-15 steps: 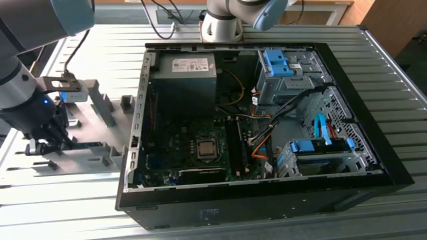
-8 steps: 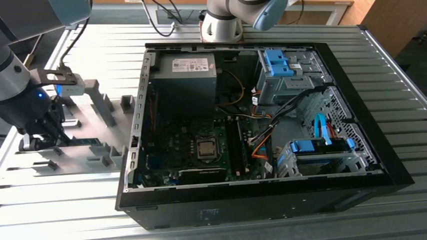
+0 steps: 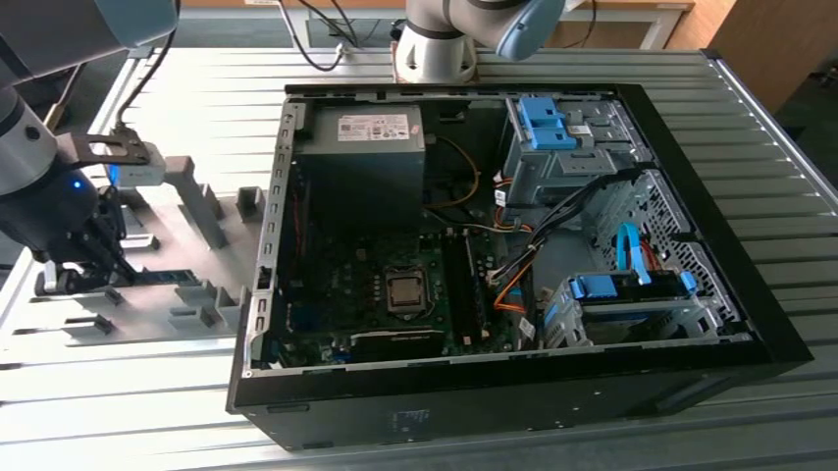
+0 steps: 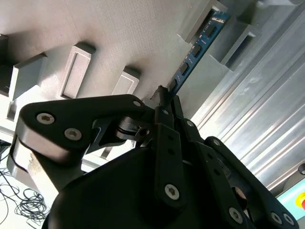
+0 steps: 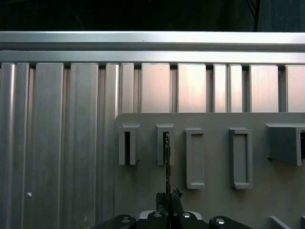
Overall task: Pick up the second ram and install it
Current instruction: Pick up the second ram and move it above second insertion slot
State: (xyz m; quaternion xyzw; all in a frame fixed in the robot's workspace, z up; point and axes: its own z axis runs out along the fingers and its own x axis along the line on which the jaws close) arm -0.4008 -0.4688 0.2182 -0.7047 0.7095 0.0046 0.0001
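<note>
The second ram (image 4: 198,47) is a thin blue-green stick with black chips, held on edge just above the grey fixture plate (image 4: 143,38). Its far end is just above a slotted grey block (image 5: 165,143). In the first wrist view the ram (image 5: 167,164) appears edge-on as a thin dark line. My gripper (image 4: 164,98) is shut on the near end of the stick, its black fingers (image 4: 167,138) pressed together around it. In the exterior view, my gripper (image 3: 112,270) is low over the plate at the left, with the ram (image 3: 160,277) reaching toward the computer case.
An open black computer case (image 3: 733,285) lies to the exterior view's right of the fixture plate (image 3: 171,319). Its motherboard (image 3: 392,294) has long black memory slots (image 3: 461,285) beside the processor socket. Several grey slotted blocks (image 5: 240,157) stand on the plate. The table is ribbed aluminium (image 5: 71,119).
</note>
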